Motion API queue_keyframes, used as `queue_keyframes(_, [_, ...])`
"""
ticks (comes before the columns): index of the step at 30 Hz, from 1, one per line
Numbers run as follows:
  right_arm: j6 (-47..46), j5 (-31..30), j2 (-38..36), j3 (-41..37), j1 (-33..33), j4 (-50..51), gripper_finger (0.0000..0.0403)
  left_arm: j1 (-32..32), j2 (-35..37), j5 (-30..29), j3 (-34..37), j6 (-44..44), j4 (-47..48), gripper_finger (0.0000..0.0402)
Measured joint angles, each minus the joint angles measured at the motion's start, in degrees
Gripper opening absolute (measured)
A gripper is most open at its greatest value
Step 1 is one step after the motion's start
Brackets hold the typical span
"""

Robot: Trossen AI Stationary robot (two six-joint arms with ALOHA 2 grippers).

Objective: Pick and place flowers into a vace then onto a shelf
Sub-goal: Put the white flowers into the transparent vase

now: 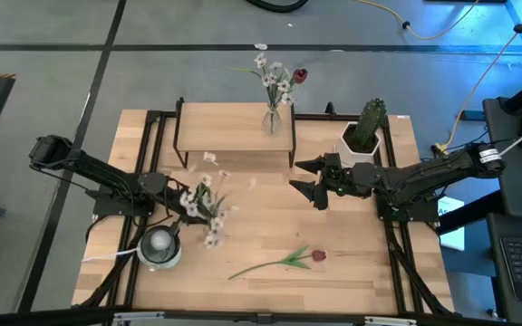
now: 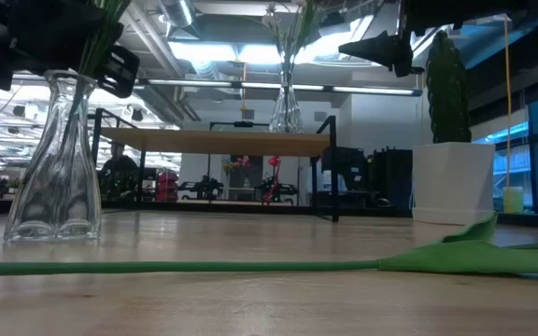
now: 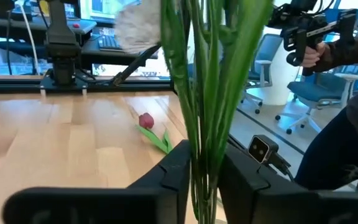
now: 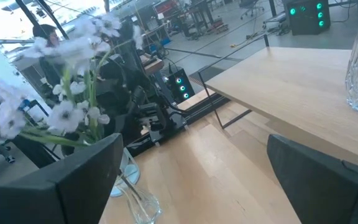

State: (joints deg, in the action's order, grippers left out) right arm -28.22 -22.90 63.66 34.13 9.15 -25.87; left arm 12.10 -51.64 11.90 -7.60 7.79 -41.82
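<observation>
A bunch of white-blossomed flowers (image 1: 205, 205) on green stems is in my left gripper (image 1: 178, 207), which is shut on it above the clear glass vase (image 1: 159, 246). In the low view the stems (image 2: 99, 42) reach down to the vase's neck (image 2: 67, 89). One red-budded flower (image 1: 284, 261) lies flat on the tabletop near the near edge. The shelf (image 1: 225, 131) stands at the far side and carries a second vase with flowers (image 1: 275, 116). My right gripper (image 1: 308, 178) hovers open in front of the shelf's right end, touching nothing. My left gripper pinches the bundle of several green stems (image 3: 199, 163) between its two fingers (image 3: 169, 177), with the fingers lying across the stems. The bunch is held roughly upright over the vase, blossoms above the fingers. I cannot tell whether the lower stem ends touch the glass.
A green cactus in a white pot (image 1: 364, 134) stands at the table's far right, just behind my right arm. Bare tabletop (image 1: 261, 217) lies between the two grippers. People and office chairs (image 3: 328, 56) show in the room beyond the table.
</observation>
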Motion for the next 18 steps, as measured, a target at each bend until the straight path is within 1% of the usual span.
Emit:
queue_keyframes(8, [0.0,0.0,0.0,0.0,0.9,0.0,0.0399,0.2,0.0,-0.5,0.0,0.0,0.0,0.0120])
queue_keyframes(14, [0.0,0.0,0.0,0.0,1.3,0.0,0.0399,0.2,0.0,-0.4,0.0,0.9,0.0,0.0142])
queue_keyframes(18, [0.0,0.0,0.0,0.0,1.3,0.0,0.0399,0.2,0.0,-0.5,0.0,3.7,0.0,0.0152])
